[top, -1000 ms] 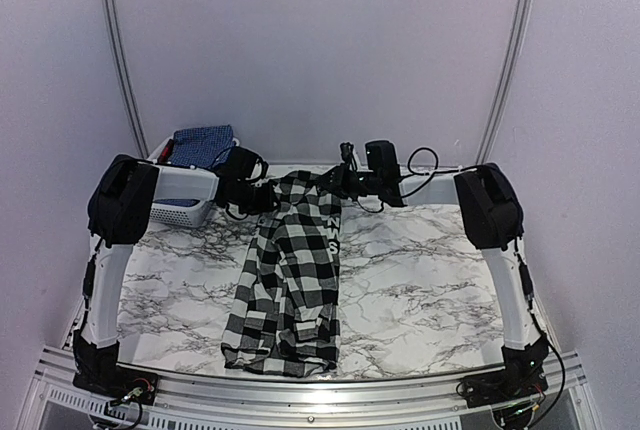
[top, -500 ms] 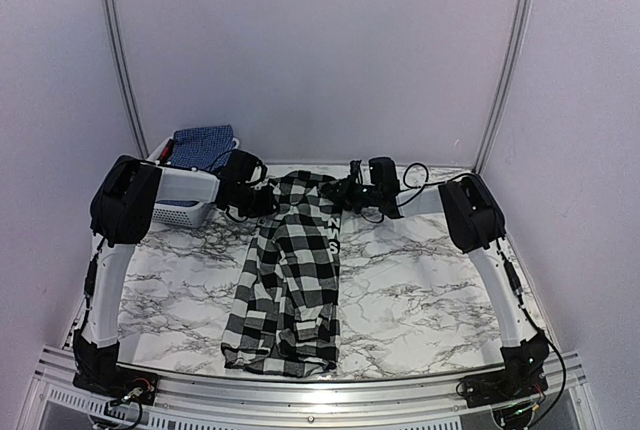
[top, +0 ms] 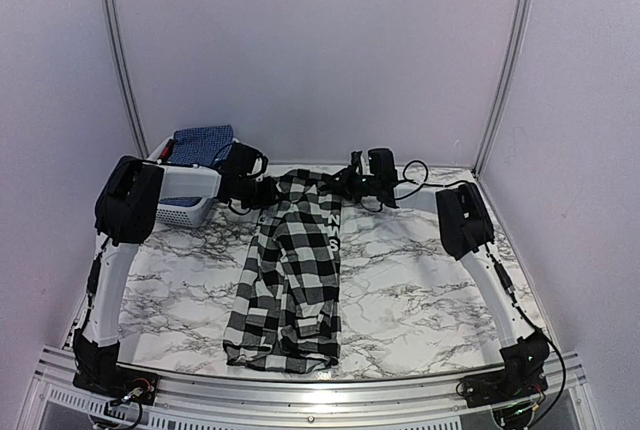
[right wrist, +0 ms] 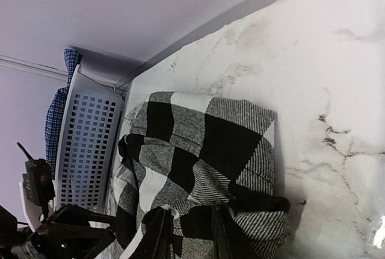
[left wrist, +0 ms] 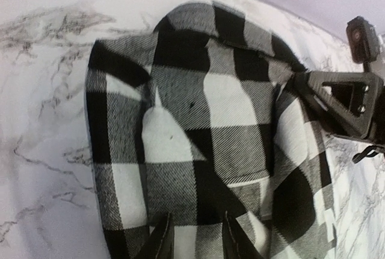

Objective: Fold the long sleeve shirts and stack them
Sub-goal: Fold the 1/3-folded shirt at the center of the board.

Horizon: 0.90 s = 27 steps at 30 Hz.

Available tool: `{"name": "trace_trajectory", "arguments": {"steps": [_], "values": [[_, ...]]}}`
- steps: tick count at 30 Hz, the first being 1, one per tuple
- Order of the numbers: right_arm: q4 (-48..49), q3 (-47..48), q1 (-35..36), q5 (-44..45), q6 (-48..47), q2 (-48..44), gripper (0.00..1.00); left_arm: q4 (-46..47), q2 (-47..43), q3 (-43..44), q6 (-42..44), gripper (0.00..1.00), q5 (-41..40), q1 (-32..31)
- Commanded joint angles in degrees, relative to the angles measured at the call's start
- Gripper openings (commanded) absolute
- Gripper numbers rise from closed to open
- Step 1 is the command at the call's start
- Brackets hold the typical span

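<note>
Nearest the arm bases, the hem of the checked shirt (top: 285, 280) is seen just inside the near edge of the marble tabletop (top: 420, 290), a bit rumpled. The shirt is laid lengthwise, near to far, approx. at the tabletop's middle, gathered into a long narrow strip. A dark band w/ pale lettering runs along its right edge; the letters are too small to be read.

Further back, the shirt's far end is reached from both sides. The left claw (left wrist: 195, 223) is set narrow, w/ b/w fabric beneath its parted fingers (left wrist: 162, 238); the cloth is seen spreading out past the tips onto the marble. The right claw (right wrist: 189, 214) is likewise set narrow and is part open at a bunched fold of the same shirt, w/ a flat folded part lying beyond it on the tabletop. The two claws are faced toward each other across the shirt's width, near but apart. The far end is lying on the surface.

At the far left corner a white slotted basket (top: 185, 205) is stood on the tabletop, just beside the left claw. A blue shirt (top: 203, 145) is draped over its far rim. Behind everything, a plain pale wall is seen.
</note>
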Motion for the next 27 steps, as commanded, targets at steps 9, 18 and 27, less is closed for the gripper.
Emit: {"name": "trace_trajectory", "arguments": {"steps": [9,18,27], "values": [[-5.60,-16.08,3.98,3.96,-14.37,-24.05,0.27,-1.49,-17.21,-8.98,1.66,0.24,0.22,-2.55],[8.42,-43.36,14.93,2.28,-8.35,-37.02,0.27,7.83,-39.83,-45.29,-5.13,0.14,-0.50,-5.08],[13.49,-45.80,20.96,4.04,-1.69,-32.49,0.27,8.48,-54.56,-63.56,-10.19,0.14,-4.24,-10.98]]}}
